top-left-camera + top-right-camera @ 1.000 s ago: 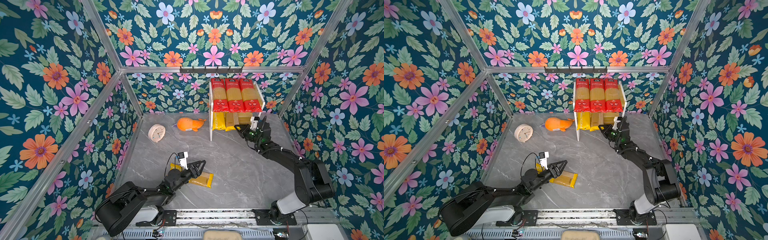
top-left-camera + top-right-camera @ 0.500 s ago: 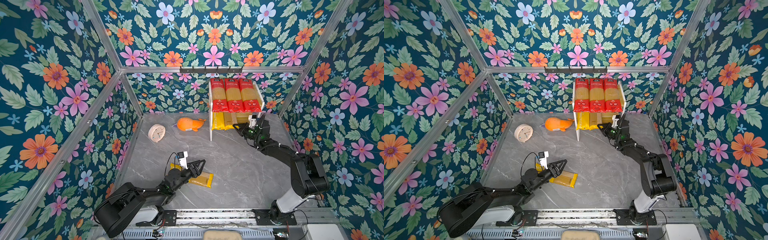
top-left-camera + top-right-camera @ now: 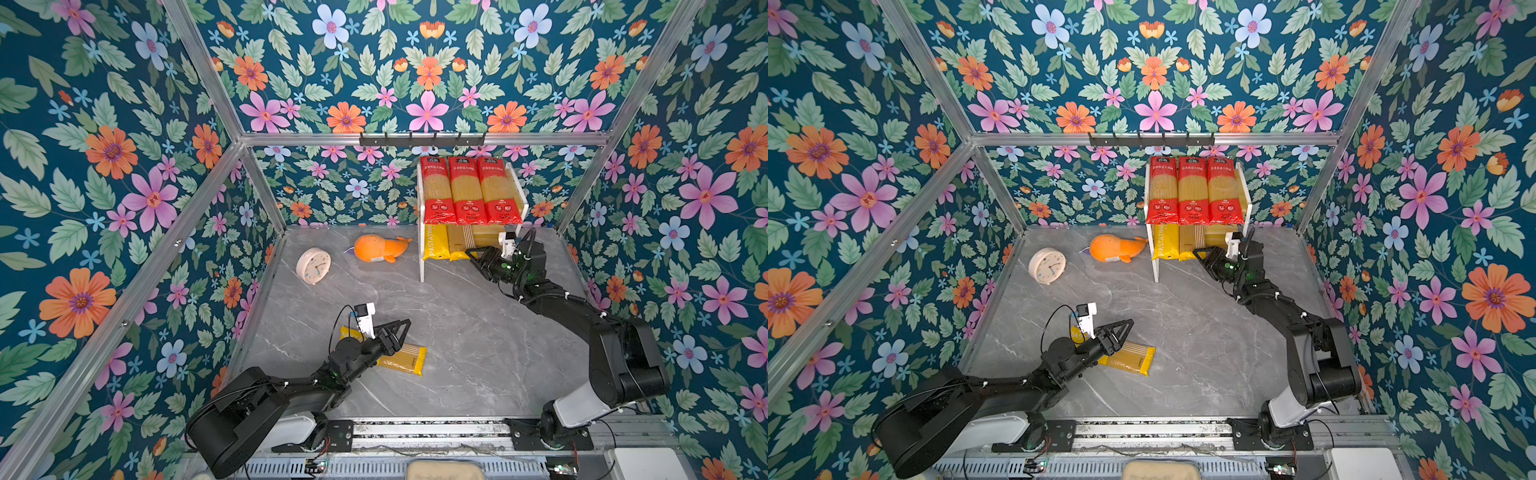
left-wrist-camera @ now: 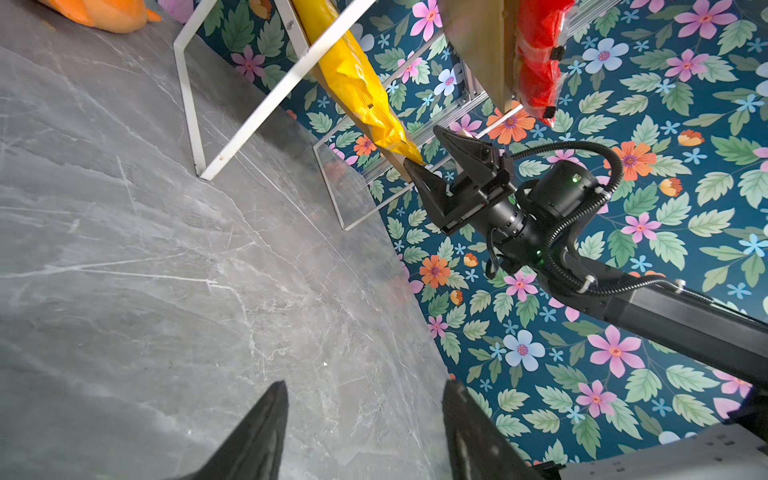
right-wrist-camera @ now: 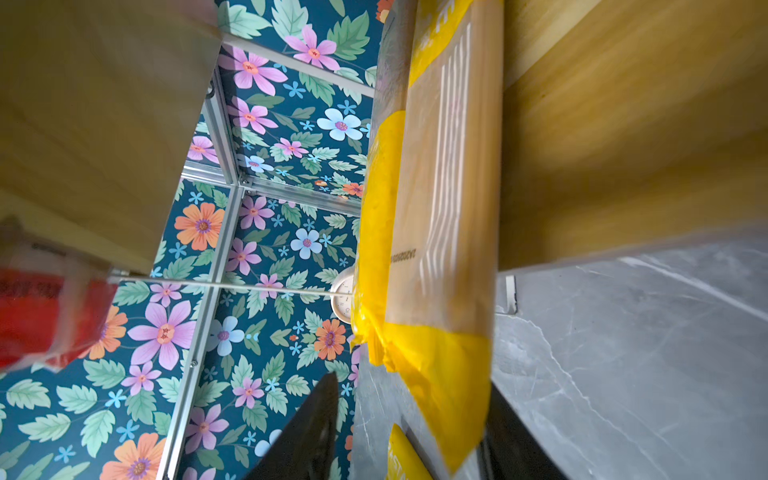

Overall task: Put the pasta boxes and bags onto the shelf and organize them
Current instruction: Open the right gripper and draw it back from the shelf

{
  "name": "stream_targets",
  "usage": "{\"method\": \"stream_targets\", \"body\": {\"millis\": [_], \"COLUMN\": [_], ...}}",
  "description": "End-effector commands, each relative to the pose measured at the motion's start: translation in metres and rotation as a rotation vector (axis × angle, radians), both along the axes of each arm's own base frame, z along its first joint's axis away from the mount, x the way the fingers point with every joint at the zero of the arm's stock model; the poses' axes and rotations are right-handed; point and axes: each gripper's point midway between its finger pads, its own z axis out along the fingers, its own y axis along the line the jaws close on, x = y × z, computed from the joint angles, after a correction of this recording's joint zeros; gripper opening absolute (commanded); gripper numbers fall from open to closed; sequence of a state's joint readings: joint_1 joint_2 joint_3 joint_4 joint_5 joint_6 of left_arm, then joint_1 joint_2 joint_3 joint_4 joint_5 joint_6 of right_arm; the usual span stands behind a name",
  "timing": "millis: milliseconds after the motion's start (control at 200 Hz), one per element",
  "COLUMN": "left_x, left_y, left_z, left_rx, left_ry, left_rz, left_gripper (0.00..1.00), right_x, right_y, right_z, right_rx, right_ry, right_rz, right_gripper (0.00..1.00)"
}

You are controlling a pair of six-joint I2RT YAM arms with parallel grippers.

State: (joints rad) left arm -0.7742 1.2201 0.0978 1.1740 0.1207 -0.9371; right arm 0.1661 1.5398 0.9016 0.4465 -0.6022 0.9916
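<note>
Up on the top tier of the shelf: three red-ended packs, side by side, red ends hanging over the front edge. Below, on the lower tier: two yellow packs, lengthwise, front ends poking out past the board. Right at the right-hand one's front end, the right gripper, jaws parted, the pack's yellow tip between the fingers and touching one of them. Out on the desk, well apart from the shelf, the third yellow pack, flat and slanted. Over it, the left gripper, jaws apart, nothing between the fingers; not touching the pack. Further back, left of the shelf, an orange plush whale and a white clock.
</note>
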Motion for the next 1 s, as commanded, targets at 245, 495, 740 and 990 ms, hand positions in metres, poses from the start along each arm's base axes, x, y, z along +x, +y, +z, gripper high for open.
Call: {"method": "stream_targets", "body": {"millis": [245, 495, 740, 990], "left_x": [0.007, -0.007, -0.019, -0.022], "left_y": [0.022, 0.067, 0.101, 0.150], "left_z": [-0.033, -0.066, -0.066, -0.065], "left_rx": [0.217, 0.452, 0.387, 0.474], "left_ry": [0.128, 0.338, 0.368, 0.413], "left_rz": [0.112, 0.241, 0.361, 0.583], "left_gripper": [0.62, 0.60, 0.56, 0.53], "right_x": [-0.057, -0.142, -0.214, -0.284], "right_y": [0.006, 0.077, 0.148, 0.233], "right_z": [-0.034, -0.085, -0.117, -0.142], "right_rx": [-0.039, -0.329, -0.720, -0.727], "right_ry": [0.079, 0.106, -0.058, -0.057], "right_rz": [0.033, 0.230, 0.587, 0.936], "right_gripper": [0.59, 0.58, 0.59, 0.55]}}
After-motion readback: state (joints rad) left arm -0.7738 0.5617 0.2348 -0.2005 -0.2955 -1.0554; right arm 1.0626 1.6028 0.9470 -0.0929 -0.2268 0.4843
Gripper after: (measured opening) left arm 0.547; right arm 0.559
